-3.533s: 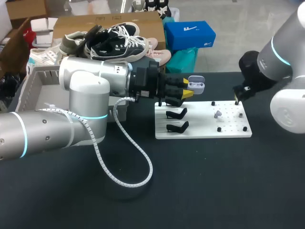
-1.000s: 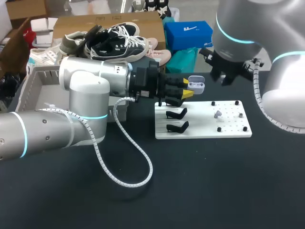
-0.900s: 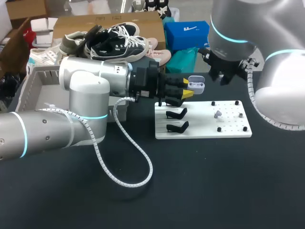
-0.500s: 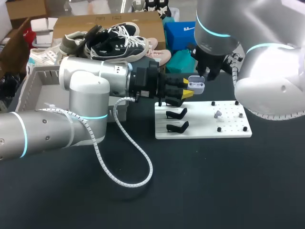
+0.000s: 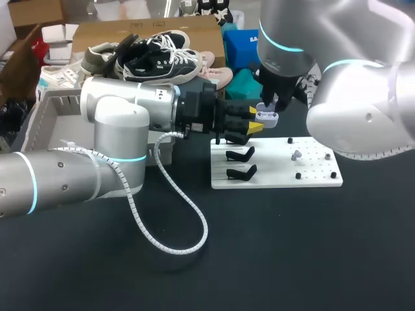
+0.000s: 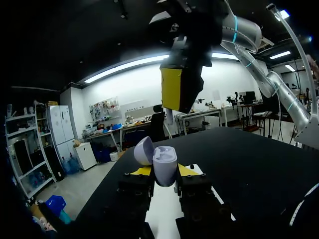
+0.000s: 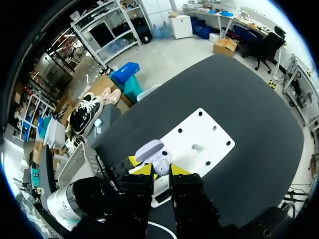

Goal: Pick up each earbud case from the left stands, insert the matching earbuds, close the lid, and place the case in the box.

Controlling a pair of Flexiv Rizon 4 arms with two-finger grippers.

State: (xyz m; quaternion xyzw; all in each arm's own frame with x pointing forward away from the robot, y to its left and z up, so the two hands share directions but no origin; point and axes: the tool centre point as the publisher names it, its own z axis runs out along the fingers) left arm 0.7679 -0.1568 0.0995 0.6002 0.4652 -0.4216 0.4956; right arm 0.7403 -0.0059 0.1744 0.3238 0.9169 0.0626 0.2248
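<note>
My left gripper (image 5: 256, 123) is shut on a pale lilac earbud case (image 5: 267, 116), lid open, held in the air above the back edge of the white board (image 5: 277, 172). The left wrist view shows the case (image 6: 164, 167) upright between the yellow tips, its lid (image 6: 143, 151) tipped back. My right gripper (image 5: 271, 103) hangs just above the open case, shut on a small white earbud (image 7: 160, 167). That earbud (image 6: 168, 117) hangs under the right gripper's yellow tip. A second earbud (image 5: 297, 155) stands on the board.
Three empty black stands (image 5: 240, 154) (image 5: 241, 172) sit on the board's left part, with several black pegs on its right part. A grey bin (image 5: 45, 113) stands at the table's far left. My left arm's white cable (image 5: 188, 220) loops over the black tabletop.
My right arm has swung left from over the board's right end to just above the open case. The left arm and the case have not moved.
</note>
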